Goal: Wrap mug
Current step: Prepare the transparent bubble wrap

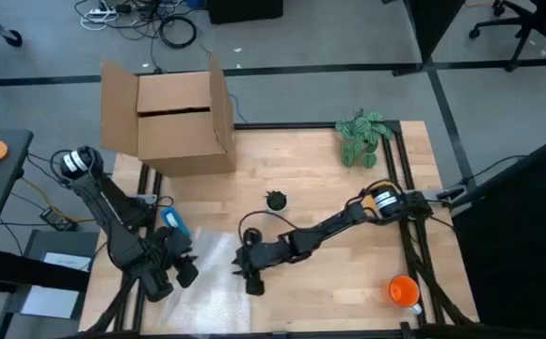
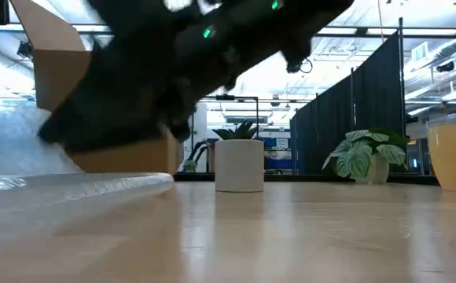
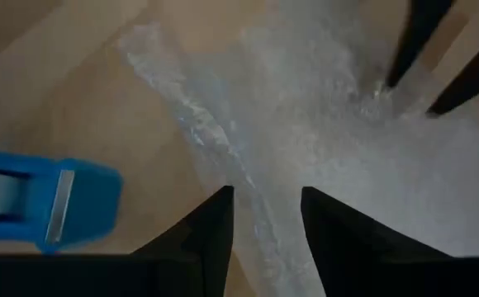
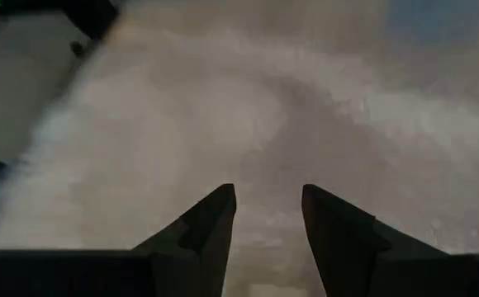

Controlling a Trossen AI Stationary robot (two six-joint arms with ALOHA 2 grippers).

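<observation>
Hovering over bubble wrap — left gripper, right gripper, jaws parted, empty.

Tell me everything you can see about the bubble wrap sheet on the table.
The bubble wrap sheet is clear, shiny plastic with a bumpy, wrinkled surface. It lies mostly flat on the wooden table near the front edge, between the two arms, with one edge raised in a ridge. A blue tape dispenser sits just off its edge. The left claw and the right claw both hang open just above it; contact cannot be judged. The mug is not on it.
</observation>
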